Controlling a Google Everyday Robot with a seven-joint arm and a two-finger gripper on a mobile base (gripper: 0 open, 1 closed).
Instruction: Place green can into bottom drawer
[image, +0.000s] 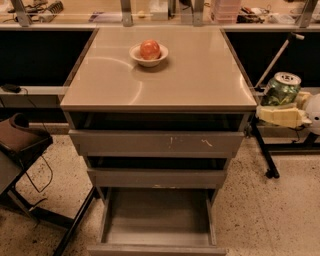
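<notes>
Three drawers: I count them stacked in the front of the grey metal bench (200, 75), each with a flat grey front.
Lowest tray: the bottom drawer (157, 220), wide, shallow and of grey metal, stands pulled far out toward me, so I see its whole smooth floor.
Middle front: the plain grey middle drawer (157, 177) sits out only a little, above the back of the open tray.
Top front: the scratched grey top drawer (155, 143) carries pale marks right of centre and is also out only a little.
Can: the green can (281, 90), a small aluminium drink can with a silver top and pale swirls, hangs in the air just off the bench's right front corner. It is tilted, its top facing up and to the right, and it is well above and to the right of the bottom drawer.
Arm tip: the pale cream two-finger end effector (280, 115) is at the right edge of my view, about level with the bench top. Its fingers are closed around the lower part of the green can.
Bench top: a small round white bowl (148, 61) with a red apple (150, 49) in it stands near the back, well apart from the can.
Surroundings: speckled stone floor (270, 215) below; a dark brown chair (22, 140) at the left.
</notes>
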